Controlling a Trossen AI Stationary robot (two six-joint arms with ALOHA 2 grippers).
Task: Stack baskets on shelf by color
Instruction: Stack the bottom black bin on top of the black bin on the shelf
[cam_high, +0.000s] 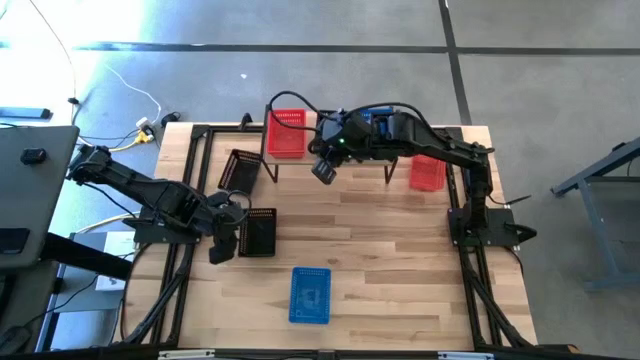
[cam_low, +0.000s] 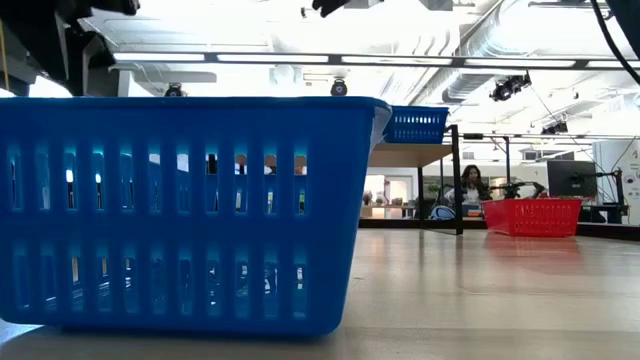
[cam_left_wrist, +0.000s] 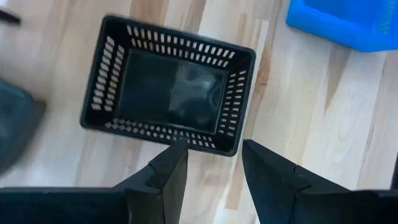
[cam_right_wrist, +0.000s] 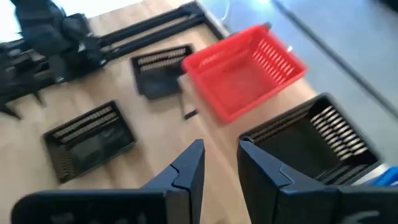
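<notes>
While its fingers stand slightly apart holding nothing, the left hand hovers over a black basket on the worktop. The right hand, likewise parted and empty, hangs above the shelf, near a red basket.

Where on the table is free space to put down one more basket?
The widest bare patch is the wooden table's middle right, bordered by the right-hand red plastic mesh basket, the front blue mesh basket and the shelf. The left is crowded: two black mesh baskets and the open left gripper.
</notes>
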